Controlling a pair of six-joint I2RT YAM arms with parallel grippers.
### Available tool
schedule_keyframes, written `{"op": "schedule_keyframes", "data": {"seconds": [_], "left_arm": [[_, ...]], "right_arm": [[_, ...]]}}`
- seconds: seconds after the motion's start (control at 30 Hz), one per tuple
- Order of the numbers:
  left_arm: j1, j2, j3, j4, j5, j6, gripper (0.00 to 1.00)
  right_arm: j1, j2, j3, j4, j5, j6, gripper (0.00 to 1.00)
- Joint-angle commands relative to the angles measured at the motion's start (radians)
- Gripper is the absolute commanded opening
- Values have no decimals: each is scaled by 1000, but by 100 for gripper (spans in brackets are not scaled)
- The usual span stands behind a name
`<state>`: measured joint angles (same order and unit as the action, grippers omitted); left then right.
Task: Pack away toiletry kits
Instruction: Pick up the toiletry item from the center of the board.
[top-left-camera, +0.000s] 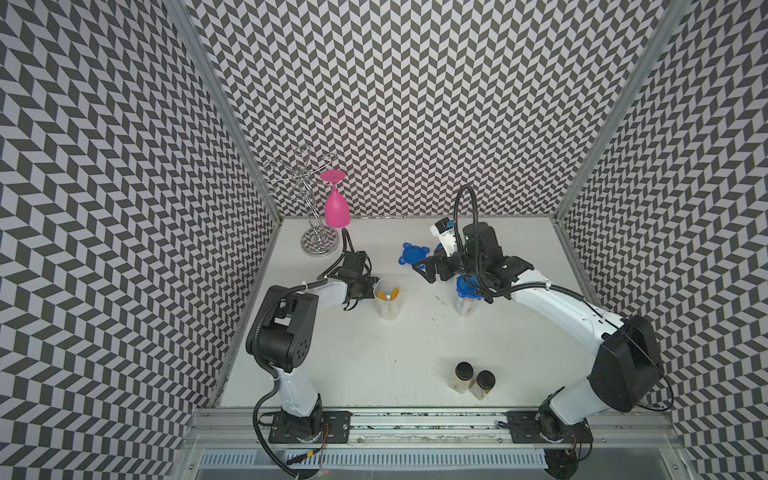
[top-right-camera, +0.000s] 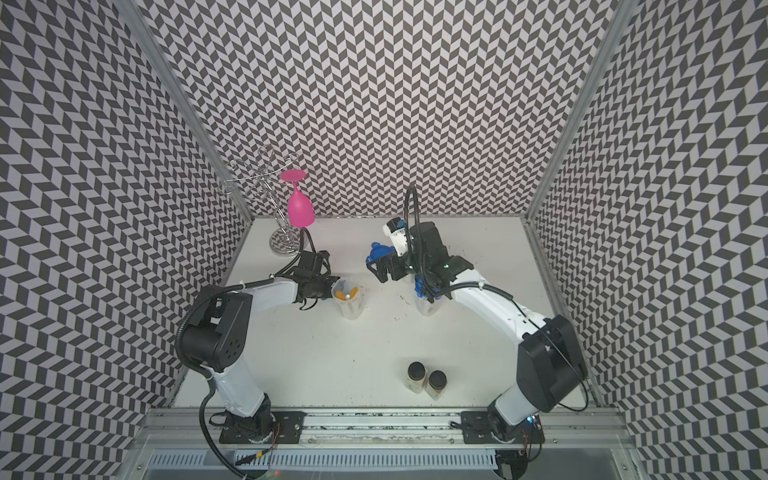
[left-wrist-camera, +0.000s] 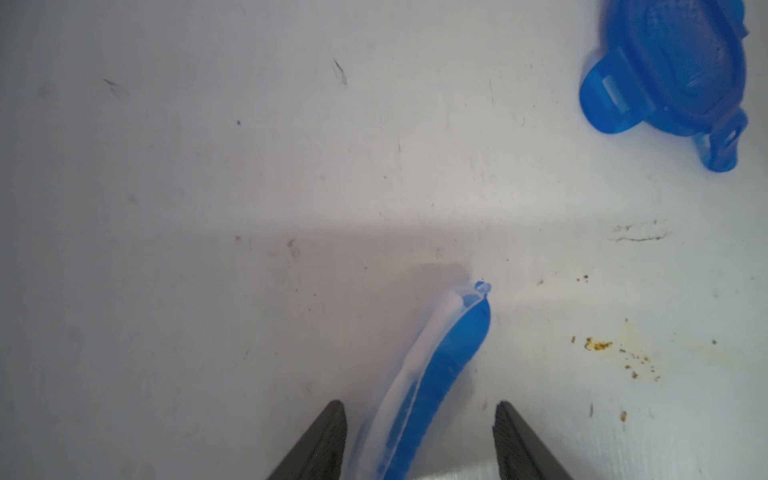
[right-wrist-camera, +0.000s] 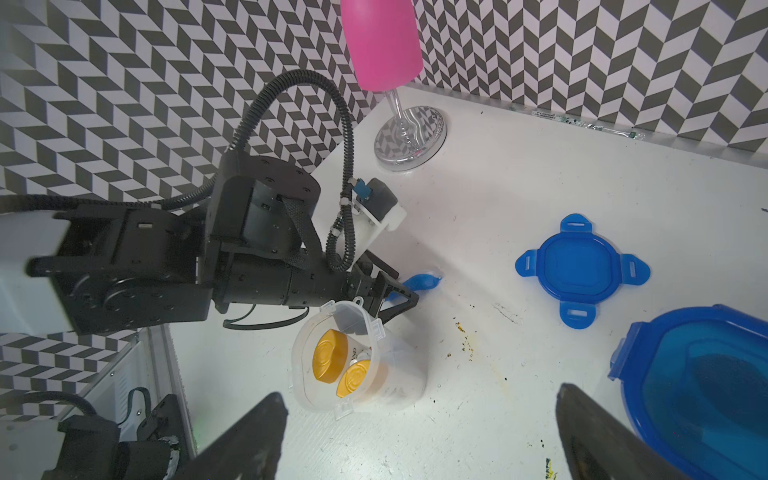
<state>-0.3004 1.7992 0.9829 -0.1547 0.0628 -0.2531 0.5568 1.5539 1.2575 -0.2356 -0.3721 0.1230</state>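
Left end effector (left-wrist-camera: 419, 405): spread, straddling blue toothbrush (left-wrist-camera: 449, 353) on desk (left-wrist-camera: 208, 166) beside open clear tub (right-wrist-camera: 405, 382) of gold-capped bottles (right-wrist-camera: 328, 361) | right end effector (right-wrist-camera: 422, 395): spread wide, near that tub.

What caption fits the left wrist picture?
Open left claw straddles a blue plastic toothbrush on the white table, near a blue four-tab lid.

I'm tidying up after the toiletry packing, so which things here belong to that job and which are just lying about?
Job: open clear plastic tub holding gold-capped white bottles; closed clear tub with blue lid; loose blue four-tab lid; blue toothbrush.
Lying about: pink wine glass; chrome wire rack; two black-capped jars of beige contents.
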Motion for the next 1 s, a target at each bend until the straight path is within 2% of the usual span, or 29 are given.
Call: {"op": "schedule_keyframes", "data": {"seconds": [0.0,0.17,0.3,0.43,0.6,0.73,0.87,0.97], "left_arm": [[-29,48,10,-109,-112,0,53],[-32,74,7,-150,-170,-32,42],[-33,75,0,-161,-173,-48,33],[-32,34,-17,-161,-175,-52,18],[-24,-27,-33,-175,-183,-50,9],[4,-124,-48,-175,-148,-56,3],[24,-307,-65,-162,-116,-42,2],[26,-448,-48,-178,-125,-26,3]], "right_arm": [[-12,-56,-11,49,13,0,99],[-23,-83,-35,77,22,21,99],[-29,-76,-19,60,33,29,99],[-41,-71,3,37,41,47,99],[-71,-72,14,17,27,83,99],[-95,-69,26,-7,-11,111,99],[-106,-60,67,-93,-22,156,98],[-109,-46,101,-128,-139,190,98]]}}
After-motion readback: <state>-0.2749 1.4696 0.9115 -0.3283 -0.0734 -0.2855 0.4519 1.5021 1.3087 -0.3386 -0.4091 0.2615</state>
